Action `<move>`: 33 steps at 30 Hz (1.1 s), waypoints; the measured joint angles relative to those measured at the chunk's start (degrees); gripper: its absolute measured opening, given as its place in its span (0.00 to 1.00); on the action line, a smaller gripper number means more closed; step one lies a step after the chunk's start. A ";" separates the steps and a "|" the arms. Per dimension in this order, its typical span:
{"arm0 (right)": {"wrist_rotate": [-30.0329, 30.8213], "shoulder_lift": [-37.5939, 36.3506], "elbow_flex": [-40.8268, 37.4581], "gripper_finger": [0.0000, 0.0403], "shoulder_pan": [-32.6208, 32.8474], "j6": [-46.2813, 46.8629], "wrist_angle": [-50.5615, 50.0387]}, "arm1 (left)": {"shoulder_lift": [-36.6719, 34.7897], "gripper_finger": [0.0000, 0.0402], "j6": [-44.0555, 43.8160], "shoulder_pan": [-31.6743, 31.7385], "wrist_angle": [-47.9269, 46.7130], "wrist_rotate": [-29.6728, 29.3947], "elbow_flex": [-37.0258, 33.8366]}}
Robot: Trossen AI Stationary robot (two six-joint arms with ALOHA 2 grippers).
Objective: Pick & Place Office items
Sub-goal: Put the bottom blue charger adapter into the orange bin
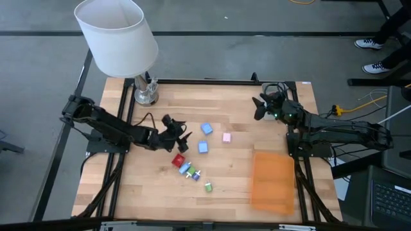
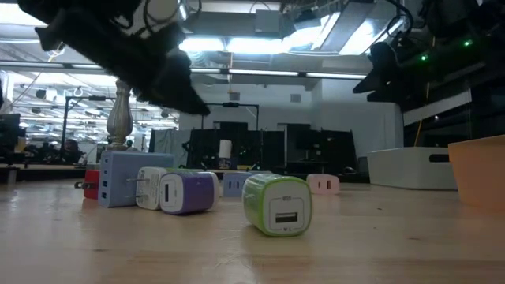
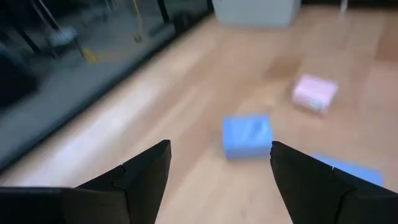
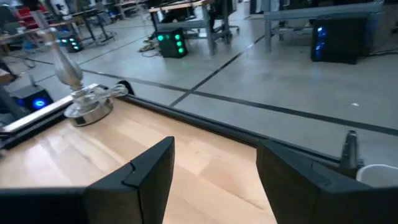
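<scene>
The office items lie scattered mid-table: two blue squares (image 1: 206, 129) (image 1: 203, 147), a pink one (image 1: 226, 137), a red one (image 1: 178, 160), small teal and blue pieces (image 1: 190, 171) and a green one (image 1: 209, 187). In the low view they show as small plug-in blocks resting on the wood, the green one (image 2: 276, 203) nearest. My left gripper (image 1: 183, 138) is open and empty above the table, just left of the blue squares. In its wrist view (image 3: 221, 162) a blue square (image 3: 247, 135) lies ahead between its fingers. My right gripper (image 1: 259, 108) is open and empty near the far right, held high (image 4: 214, 162).
A flat orange tray (image 1: 273, 181) lies at the near right. A lamp with a white shade (image 1: 119, 35) stands at the far left corner on a metal base (image 1: 146, 95). A pale box (image 2: 410, 168) stands at the far right. Bare wood lies at the near left.
</scene>
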 joint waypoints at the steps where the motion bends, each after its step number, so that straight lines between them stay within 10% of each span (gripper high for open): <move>1: -0.54 0.00 0.00 0.56 0.00 0.26 0.05 | -0.10 0.67 -2.32 -0.13 -1.92 1.25 0.00; 8: -0.97 0.00 0.00 0.56 0.00 0.99 0.04 | 0.25 0.67 -7.66 0.50 -11.15 7.93 2.17; 20: -2.19 0.00 0.00 0.56 0.00 0.97 0.04 | 0.34 0.67 28.57 2.00 -14.87 28.00 4.62; 33: -2.56 0.00 0.00 0.56 0.00 0.72 0.04 | 0.32 0.67 6.79 0.50 -30.69 38.00 10.53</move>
